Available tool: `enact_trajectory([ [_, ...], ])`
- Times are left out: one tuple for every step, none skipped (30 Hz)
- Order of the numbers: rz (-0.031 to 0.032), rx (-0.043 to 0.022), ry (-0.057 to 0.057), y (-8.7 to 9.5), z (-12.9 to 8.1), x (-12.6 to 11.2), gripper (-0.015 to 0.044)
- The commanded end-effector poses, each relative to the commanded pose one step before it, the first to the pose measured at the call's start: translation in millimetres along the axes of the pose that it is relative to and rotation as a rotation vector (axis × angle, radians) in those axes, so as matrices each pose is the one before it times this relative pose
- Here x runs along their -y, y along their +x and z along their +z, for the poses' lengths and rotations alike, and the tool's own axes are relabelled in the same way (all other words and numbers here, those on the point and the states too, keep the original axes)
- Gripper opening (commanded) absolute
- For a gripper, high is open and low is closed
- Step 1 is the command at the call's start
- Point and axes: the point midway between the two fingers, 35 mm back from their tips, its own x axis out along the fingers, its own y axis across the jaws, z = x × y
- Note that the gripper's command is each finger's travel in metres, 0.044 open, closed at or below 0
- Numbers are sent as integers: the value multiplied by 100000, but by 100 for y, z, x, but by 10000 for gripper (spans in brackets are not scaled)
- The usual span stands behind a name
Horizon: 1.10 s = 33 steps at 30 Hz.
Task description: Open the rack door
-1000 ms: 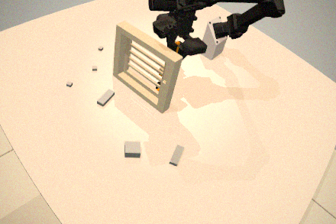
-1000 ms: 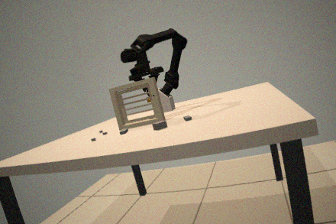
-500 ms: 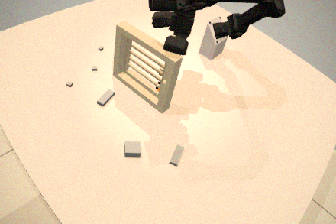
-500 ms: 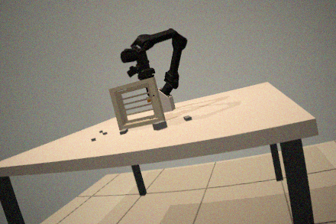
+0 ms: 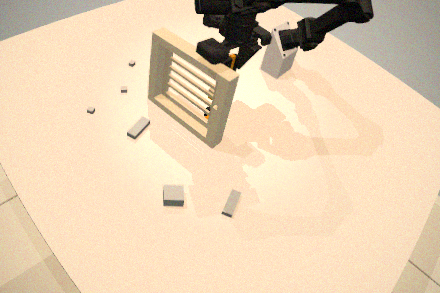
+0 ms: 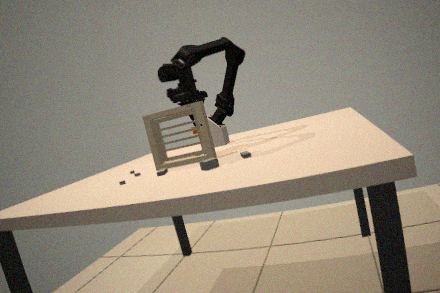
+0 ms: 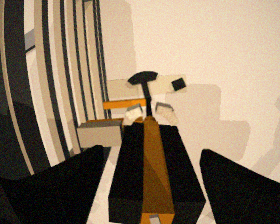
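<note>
Standing upright, the black-and-orange handle (image 5: pixel 233 61) (image 7: pixel 158 172).
</note>
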Motion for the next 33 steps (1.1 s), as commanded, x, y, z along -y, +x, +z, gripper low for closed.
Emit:
enact_trajectory([
  [70,107,4788,24,45,-27,284],
  [0,0,0,0,0,0,284],
  [0,0,0,0,0,0,284],
  [0,0,0,0,0,0,278],
  [0,0,0,0,0,0,271],
  [0,0,0,0,0,0,264],
  [0,0,0,0,0,0,258],
  [0,0,0,0,0,0,251],
  [0,0,0,0,0,0,244],
  [0,0,0,0,0,0,238],
  [0,0,0,0,0,0,231],
  [0,0,0,0,0,0,224],
  [0,0,0,0,0,0,218],
  [0,0,0,0,0,0,211],
  [0,0,0,0,0,0,204],
  [0,0,0,0,0,0,198],
  [0,0,0,0,0,0,191],
  [0,0,0,0,0,0,184],
  [0,0,0,0,0,0,178],
  [0,0,0,0,0,0,171],
  [0,0,0,0,0,0,164],
  [0,0,0,0,0,0,158],
  [0,0,0,0,0,0,151],
  [0,0,0,0,0,0,144],
  [0,0,0,0,0,0,138],
  [0,0,0,0,0,0,131],
  [0,0,0,0,0,0,124],
  [0,0,0,0,0,0,118],
  [0,0,0,0,0,0,111],
  [0,0,0,0,0,0,104],
  [0,0,0,0,0,0,98],
  [0,0,0,0,0,0,91],
  [0,0,0,0,0,0,84],
])
